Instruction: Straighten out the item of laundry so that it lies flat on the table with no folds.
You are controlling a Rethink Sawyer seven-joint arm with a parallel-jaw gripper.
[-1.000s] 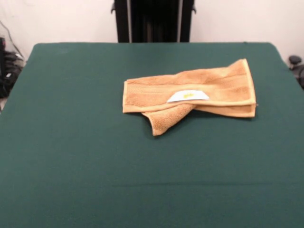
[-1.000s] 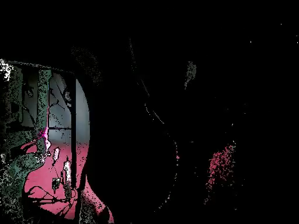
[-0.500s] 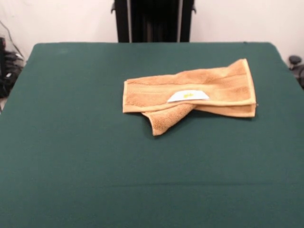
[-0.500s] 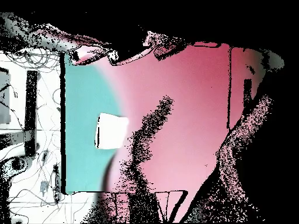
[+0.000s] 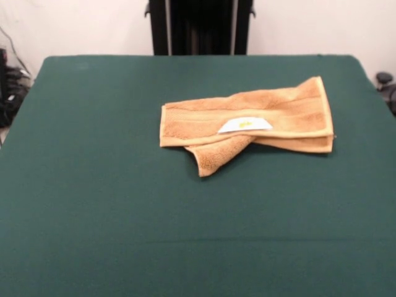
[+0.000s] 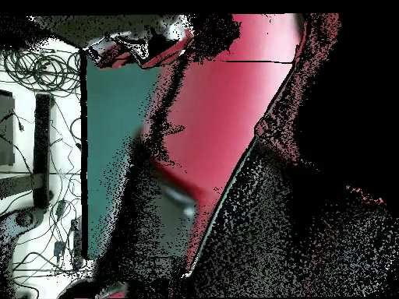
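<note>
While no gripper shows in either view, so its state cannot be told, the towel point(image 5: 247, 124) lies folded right of centre on the table point(image 5: 93, 204), soft and limp, probably best pinched at the loose corner poking toward the camera

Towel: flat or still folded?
Folded. The towel lies doubled on the table, a corner poking out beneath, care label on top.
</note>
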